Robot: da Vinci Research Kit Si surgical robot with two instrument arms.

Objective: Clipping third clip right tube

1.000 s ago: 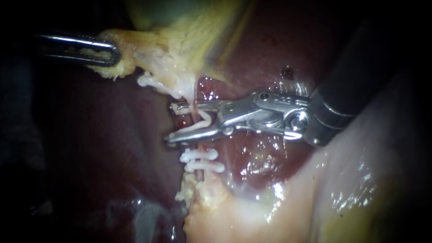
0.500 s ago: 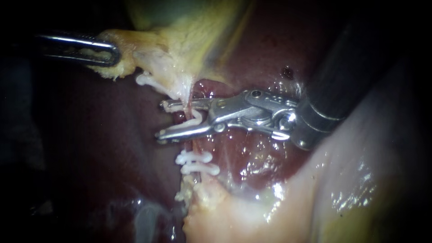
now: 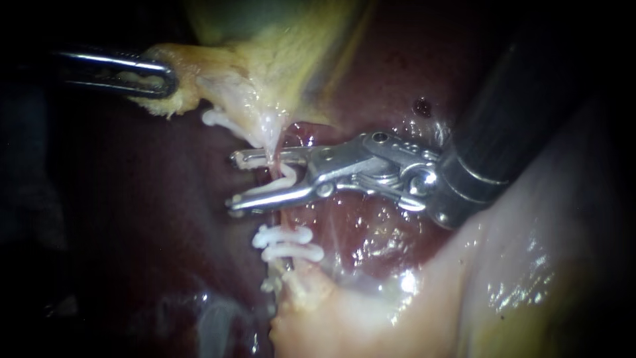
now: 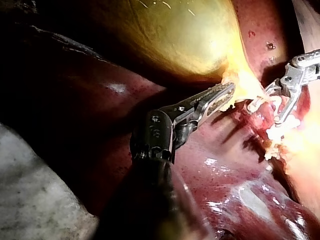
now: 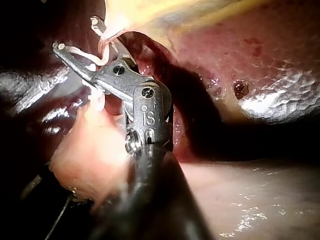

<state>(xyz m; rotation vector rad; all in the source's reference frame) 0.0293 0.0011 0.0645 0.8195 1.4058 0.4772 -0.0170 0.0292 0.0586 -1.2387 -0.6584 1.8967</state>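
Observation:
The right tube (image 3: 284, 223) is a thin pink strand running from the gallbladder's neck (image 3: 262, 116) down to pale fat. Two white clips (image 3: 286, 243) sit on it low down, one close under the other. My right instrument (image 3: 232, 182) straddles the tube just above them, its jaws wide apart and carrying an open white clip (image 3: 281, 180). The same jaws (image 5: 75, 35) show in the right wrist view. My left instrument (image 3: 142, 76) is shut on yellow gallbladder tissue at the upper left and holds it taut; the left wrist view shows that grip (image 4: 220, 97).
Another white clip (image 3: 222, 120) sits on a strand left of the gallbladder's neck. Dark red liver (image 3: 165, 212) lies behind everything. Pale glistening fat (image 3: 411, 298) fills the lower right, under the right instrument's dark shaft (image 3: 503, 119).
My right instrument has slid leftward, so the tube now lies deeper between its jaws. The left instrument has held still, and the lower clips have shifted a little left and down.

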